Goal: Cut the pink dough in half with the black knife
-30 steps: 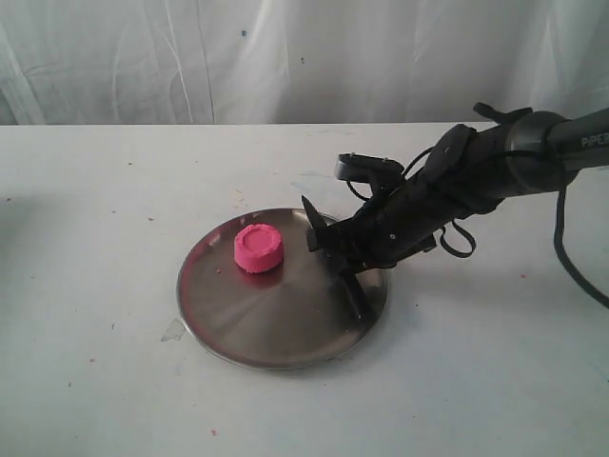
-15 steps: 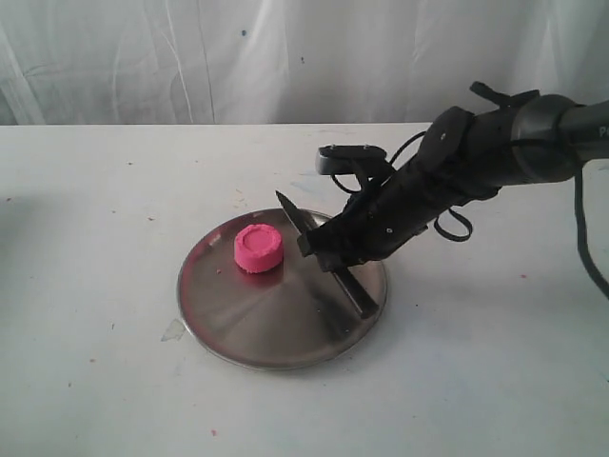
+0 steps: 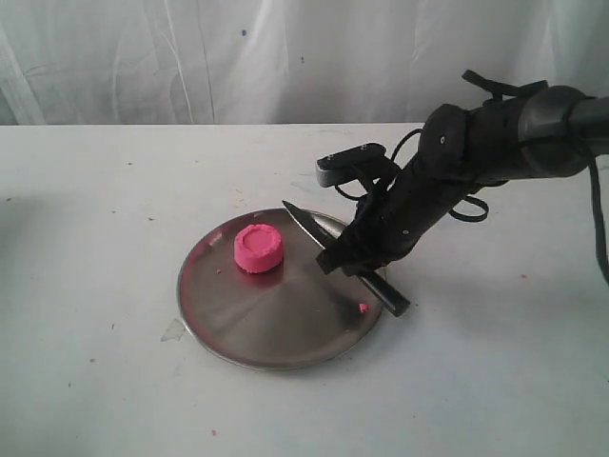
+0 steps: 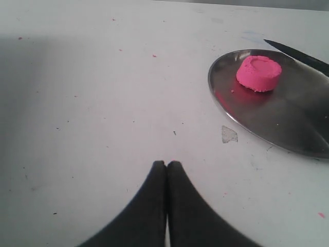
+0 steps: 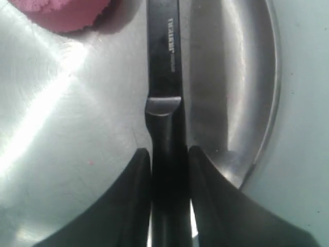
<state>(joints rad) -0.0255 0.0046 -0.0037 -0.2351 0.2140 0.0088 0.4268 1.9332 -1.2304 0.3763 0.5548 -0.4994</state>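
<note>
While the right gripper is clamping the one black knife by its handle, the one pink dough is lying just left of the blade on the plate; the left gripper is resting with fingers together, well apart.

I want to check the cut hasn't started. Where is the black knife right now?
The black knife is clamped in the right gripper over the right side of the steel plate in the exterior view, its tip just right of the uncut pink dough.
</note>
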